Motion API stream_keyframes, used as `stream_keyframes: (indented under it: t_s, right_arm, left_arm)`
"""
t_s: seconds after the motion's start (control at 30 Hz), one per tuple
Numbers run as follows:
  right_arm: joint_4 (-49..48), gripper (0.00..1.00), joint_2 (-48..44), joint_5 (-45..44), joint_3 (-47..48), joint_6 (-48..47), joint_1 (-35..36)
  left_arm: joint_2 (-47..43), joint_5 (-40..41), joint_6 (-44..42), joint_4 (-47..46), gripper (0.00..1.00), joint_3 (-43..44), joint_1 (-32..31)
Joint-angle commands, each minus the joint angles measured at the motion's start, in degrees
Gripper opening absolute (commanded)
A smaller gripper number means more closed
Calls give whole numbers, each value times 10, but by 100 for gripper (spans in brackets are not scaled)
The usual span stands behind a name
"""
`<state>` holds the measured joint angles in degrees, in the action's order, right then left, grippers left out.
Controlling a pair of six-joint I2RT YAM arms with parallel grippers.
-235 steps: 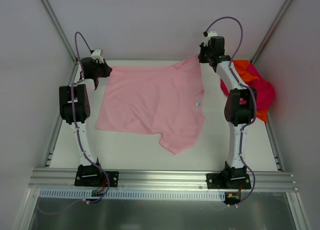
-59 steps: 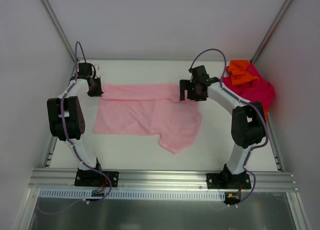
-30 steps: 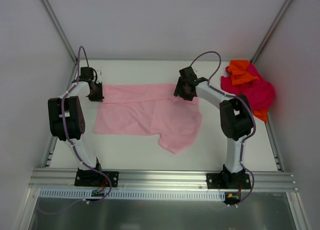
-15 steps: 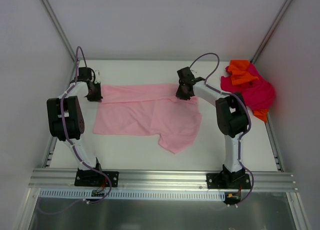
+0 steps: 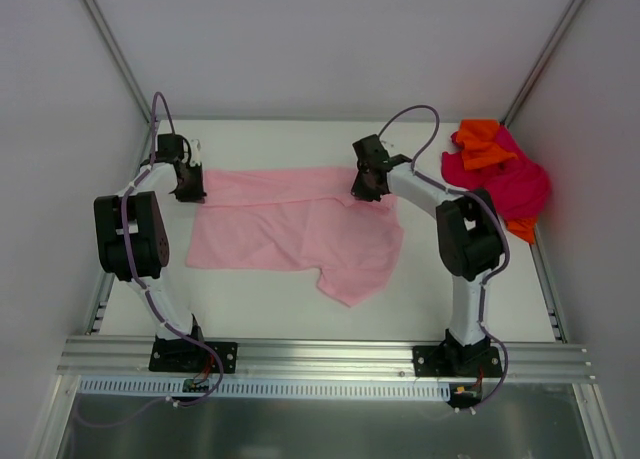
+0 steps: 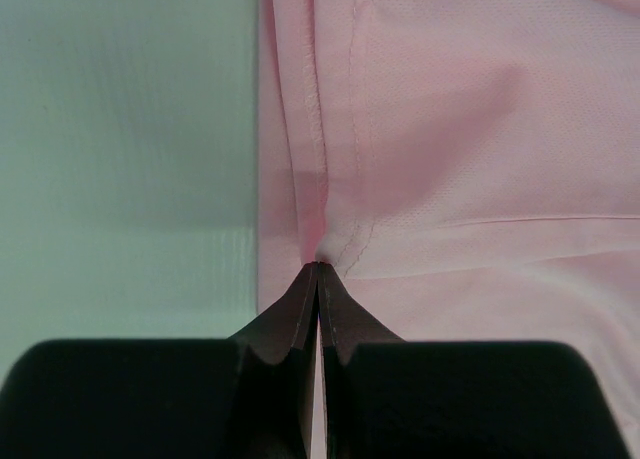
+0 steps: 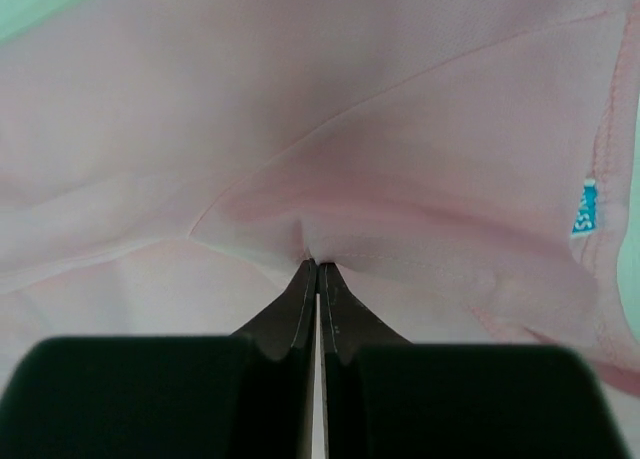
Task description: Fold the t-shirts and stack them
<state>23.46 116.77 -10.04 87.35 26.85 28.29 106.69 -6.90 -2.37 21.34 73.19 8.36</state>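
Observation:
A pink t-shirt [image 5: 300,224] lies on the white table [image 5: 430,279], its far part folded over towards me into a band along the far edge. My left gripper [image 5: 190,190] is shut on the shirt's far left corner; the left wrist view shows its jaws closed on a pinch of pink cloth [image 6: 318,264] at the hem. My right gripper [image 5: 362,189] is shut on the folded edge at the far right; the right wrist view shows its jaws closed on a pinch of cloth [image 7: 317,262], with a blue label [image 7: 585,209] to the right.
A heap of magenta and orange shirts [image 5: 500,174] lies at the far right of the table by the frame post. One sleeve [image 5: 350,279] of the pink shirt points towards the near edge.
Over the earlier frames both grippers carried the shirt's far edge towards me, folding it over. In the last half second, my right gripper has shut and moved a little, while the left has stayed still.

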Motion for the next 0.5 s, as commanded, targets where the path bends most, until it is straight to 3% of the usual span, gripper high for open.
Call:
stream_keyframes:
  t_s: [0.0, 0.4, 0.47]
  right_arm:
    - [13, 1, -73, -2, -22, 15, 11]
    - [22, 1, -85, 19, -82, 19, 25]
    - [22, 11, -78, 27, -85, 11, 26]
  left_arm:
    - [-3, -9, 2, -6, 0, 13, 5]
    - [-19, 10, -1, 15, 0, 2, 6]
    - [-24, 14, -2, 19, 0, 1, 6]
